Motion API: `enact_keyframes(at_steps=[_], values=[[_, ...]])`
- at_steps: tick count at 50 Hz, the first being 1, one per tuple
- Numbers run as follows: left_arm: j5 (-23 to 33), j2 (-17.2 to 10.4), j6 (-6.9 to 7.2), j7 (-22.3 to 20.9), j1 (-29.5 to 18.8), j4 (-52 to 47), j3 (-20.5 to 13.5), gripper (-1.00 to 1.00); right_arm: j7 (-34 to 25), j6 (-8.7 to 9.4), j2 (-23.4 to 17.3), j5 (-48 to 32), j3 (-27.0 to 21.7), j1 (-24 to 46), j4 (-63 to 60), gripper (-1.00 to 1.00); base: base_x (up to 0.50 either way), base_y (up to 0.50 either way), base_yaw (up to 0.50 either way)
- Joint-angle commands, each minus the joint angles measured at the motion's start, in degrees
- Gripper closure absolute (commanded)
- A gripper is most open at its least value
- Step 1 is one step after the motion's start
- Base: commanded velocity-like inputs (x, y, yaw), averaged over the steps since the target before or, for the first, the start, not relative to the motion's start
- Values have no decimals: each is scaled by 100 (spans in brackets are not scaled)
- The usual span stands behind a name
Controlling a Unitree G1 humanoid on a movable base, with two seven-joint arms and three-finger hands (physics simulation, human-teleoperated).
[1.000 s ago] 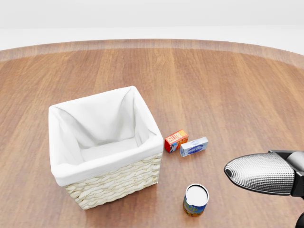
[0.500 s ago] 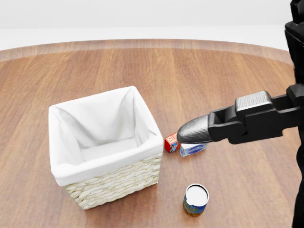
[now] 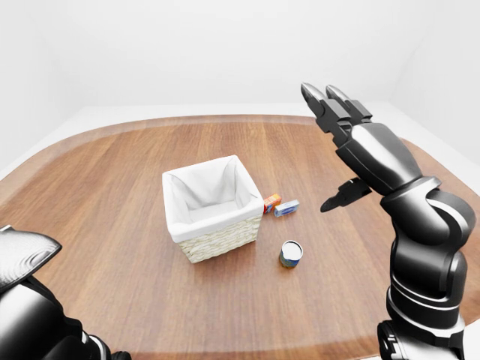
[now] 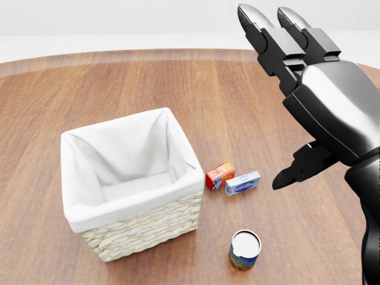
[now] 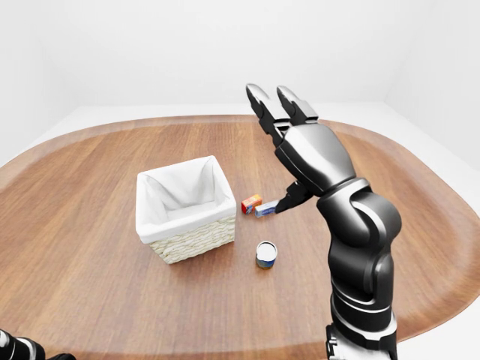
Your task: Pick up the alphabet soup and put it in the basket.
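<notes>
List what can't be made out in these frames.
- Soup can label: too small, top faces the head camera.
- Left hand: cut off by the left-eye view's edge; fingers unseen.
- Small boxes: print too small to read.
- Basket floor near its lower wall: hidden by the rim.

I see a polished wood table point(image 4: 89, 89) with visible grain and a soft sheen. The basket point(image 4: 148, 228) left of centre is pale woven wicker, rough, lined with matt white cloth. My right hand point(image 4: 323, 101) at upper right looks like glossy black plastic or metal, fingertips point(image 4: 249, 18) greyer. The alphabet soup point(image 4: 244, 249) can shows a smooth pale lid.
</notes>
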State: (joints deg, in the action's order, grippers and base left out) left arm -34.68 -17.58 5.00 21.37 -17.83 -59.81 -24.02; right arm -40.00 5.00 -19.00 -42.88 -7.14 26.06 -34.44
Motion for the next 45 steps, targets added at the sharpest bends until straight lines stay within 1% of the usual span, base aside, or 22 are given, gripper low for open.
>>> enact_keyframes(at_steps=[1, 6, 10, 14, 15, 23, 25, 31, 33, 36, 37, 39, 42, 45], values=[[-23, 1, 0, -6, 9, -7, -64, -100, 0, 0, 146, -852, -224, -365, 260, -100, 0, 0, 0], [-7, -36, 0, -6, 52, -6, -34, -100, 0, 0, 259, -1008, -235, -558, 292, -100, 0, 0, 0], [-42, -25, 0, 18, 15, -13, -81, -100, 0, 0, 315, -1095, -218, -723, 231, -100, 0, 0, 0], [122, -25, 0, -62, 86, 37, 21, -100, 0, 0, 365, -1166, -239, -838, 175, -100, 0, 0, 0], [103, -4, 0, -64, 56, 26, -7, -100, 0, 0, 391, -1162, -247, -883, 184, -100, 0, 0, 0], [185, 38, 0, -105, 44, 1, 7, -100, 0, 0, 673, -1220, -204, -1593, 34, -100, 0, 0, 0], [185, 47, 0, -99, 33, -17, -5, -100, 0, 0, 757, -1264, -167, -1903, 101, -100, 0, 0, 0], [200, 51, 0, -99, 30, -15, -14, -100, 0, 0, 983, -1340, -75, -2354, 341, -100, 0, 0, 0], [158, 35, 0, -63, 48, -19, -14, -100, 0, -72, 1041, -1379, -26, -2494, 435, -100, 0, 0, 0], [40, -43, 0, 40, 58, -19, -15, -100, 0, -247, 1085, -1442, 13, -2642, 544, -100, 0, 0, 0], [-4, -67, 0, 77, 54, -19, -23, -100, 0, -346, 1088, -1473, 35, -2705, 594, -100, 0, 0, 0], [-33, -86, 0, 101, 68, -19, -17, -100, 65, -429, 1104, -1512, 39, -2759, 663, -100, 0, 0, 0], [-11, -73, 0, 84, 71, -19, -9, -100, 148, -524, 1112, -1530, 31, -2795, 757, -100, 0, 0, 0], [26, -49, 0, 52, 64, -19, -8, -100, 202, -537, 1139, -1519, 24, -2808, 821, -100, 0, 0, 0]])
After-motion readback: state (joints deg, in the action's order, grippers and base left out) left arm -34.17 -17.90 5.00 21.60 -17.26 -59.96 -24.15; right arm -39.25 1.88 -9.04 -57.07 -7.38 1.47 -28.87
